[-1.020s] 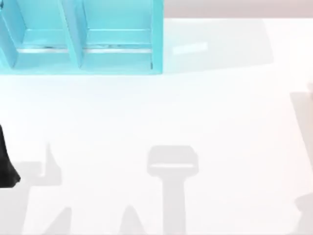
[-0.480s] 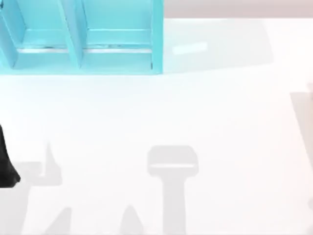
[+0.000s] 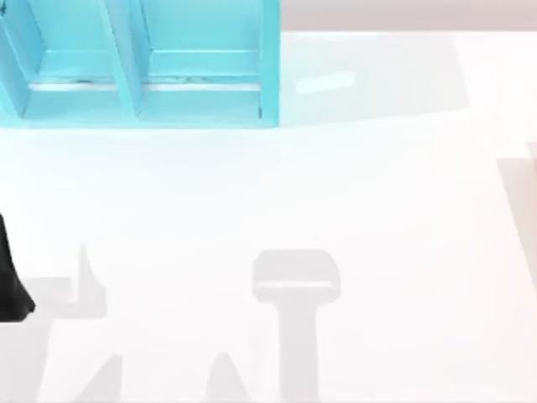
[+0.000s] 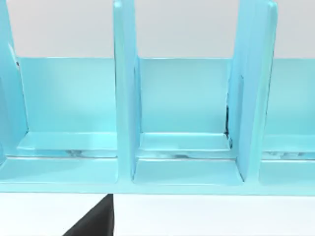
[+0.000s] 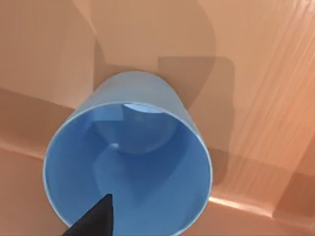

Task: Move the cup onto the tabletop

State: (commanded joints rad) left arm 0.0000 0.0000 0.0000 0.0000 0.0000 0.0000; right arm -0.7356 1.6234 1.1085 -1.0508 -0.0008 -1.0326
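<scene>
My right fingers (image 5: pixel 93 220) hang close over the cup (image 5: pixel 129 157). In the right wrist view one black tip crosses the cup's near rim and lies over its inside. I cannot tell whether these fingers are spread, pressed together or pinching the rim.

The cup is plain blue with a lighter rim, and its open mouth faces the wrist camera. It appears to stand upright on an orange-brown surface (image 5: pixel 256 59), though from this angle I cannot be sure its base touches. Its shadow falls across that surface behind it.

From above, the bench (image 3: pixel 377 210) is a broad glossy white top. A turquoise shelf unit (image 3: pixel 201 92) stands at the far left corner, split into compartments by upright dividers (image 3: pixel 126 59). Grey shadows (image 3: pixel 295 281) lie on the near part of the bench.

My left arm (image 3: pixel 10 277) is parked at the bench's left edge, where a black piece of it comes into the top view. My left wrist camera looks straight into the shelf unit (image 4: pixel 187 172), with the white bench below it. A single black tip of my left fingers (image 4: pixel 96 222) shows against that white. I cannot tell how those fingers stand either.
</scene>
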